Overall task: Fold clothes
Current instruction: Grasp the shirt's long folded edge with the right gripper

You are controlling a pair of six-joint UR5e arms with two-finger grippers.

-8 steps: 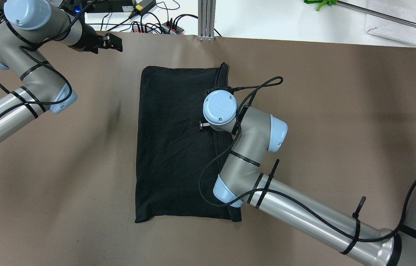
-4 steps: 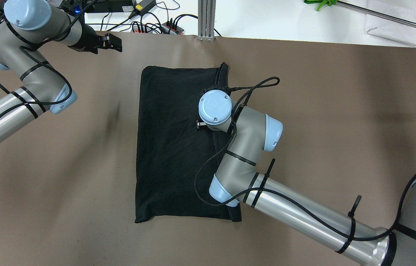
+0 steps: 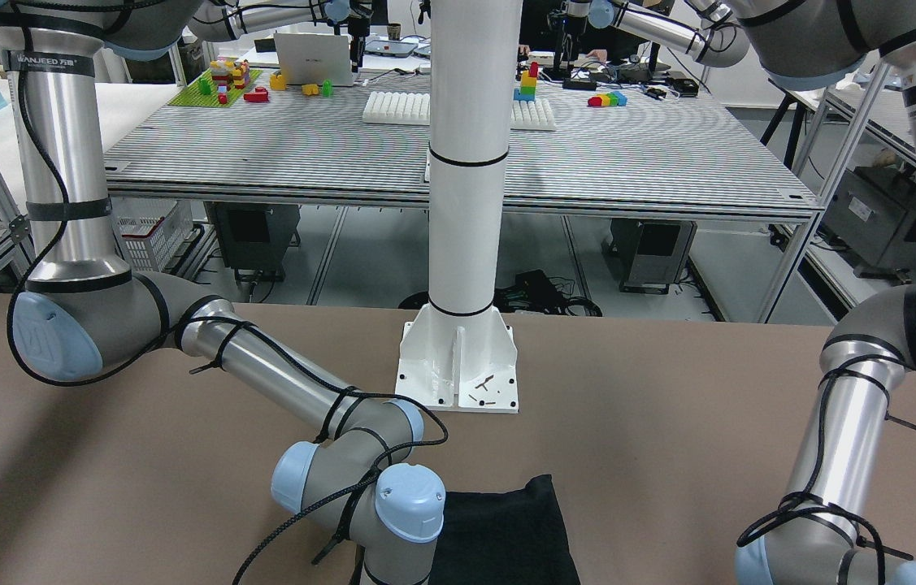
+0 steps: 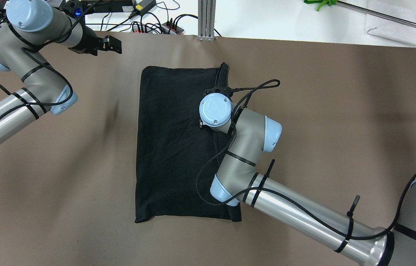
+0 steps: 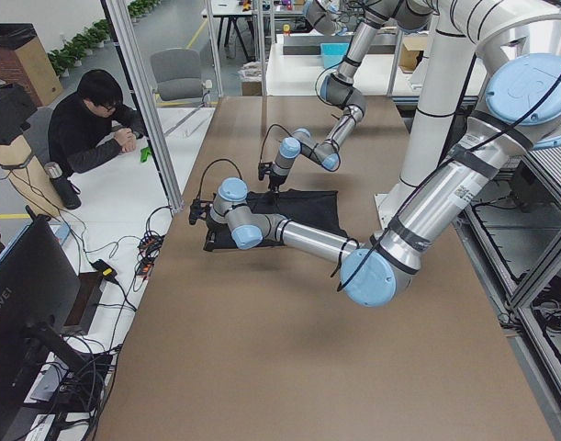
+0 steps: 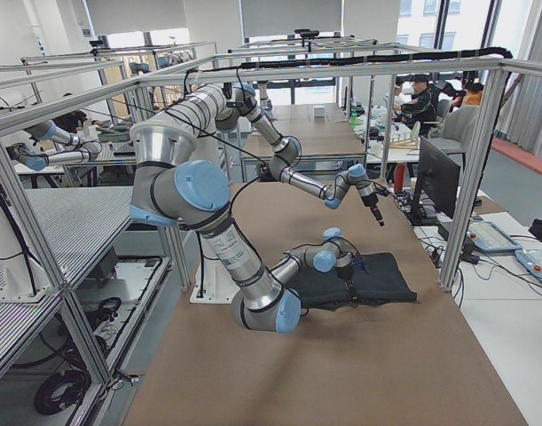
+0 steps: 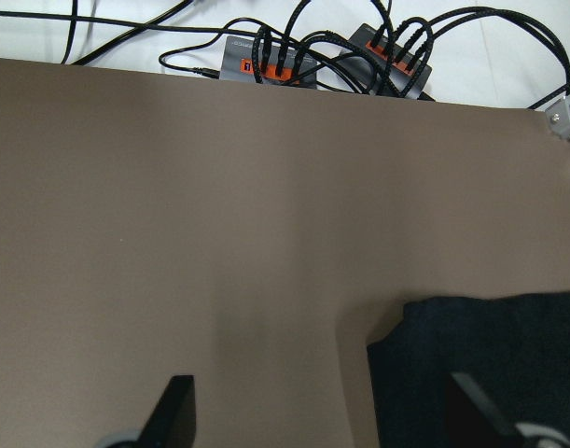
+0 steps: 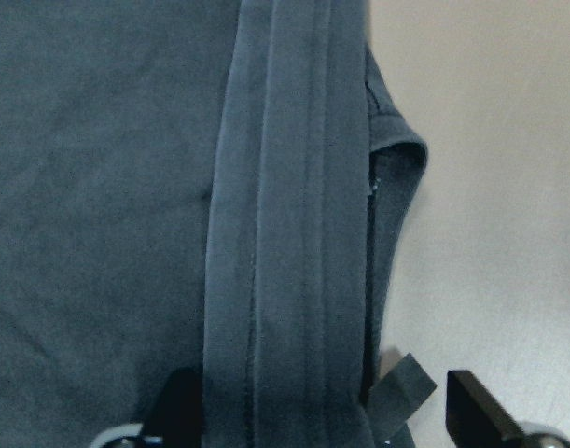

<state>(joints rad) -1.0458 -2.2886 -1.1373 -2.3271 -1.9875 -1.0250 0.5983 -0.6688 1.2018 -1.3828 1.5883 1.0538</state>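
The clothes (image 4: pixel 171 147) are one black garment lying flat as a tall rectangle in the middle of the brown table, also seen at the bottom of the front view (image 3: pixel 506 528). My right wrist hovers over its right edge. In the right wrist view the right gripper (image 8: pixel 326 406) is open, and the garment's hemmed band (image 8: pixel 285 233) runs between its fingers (image 8: pixel 476 411). My left gripper (image 4: pixel 114 43) is open and empty near the table's far left. It is apart from the garment, whose corner (image 7: pixel 480 364) shows in the left wrist view.
The white pole's base plate (image 3: pixel 458 366) is bolted to the table on the robot's side of the garment. Power strips and cables (image 7: pixel 331 61) lie just past the table's far edge. A person (image 5: pixel 92 124) sits at a desk beyond that edge.
My right wrist has shifted a little to the left over the garment's right edge. The left arm has barely moved. The garment lies as before.
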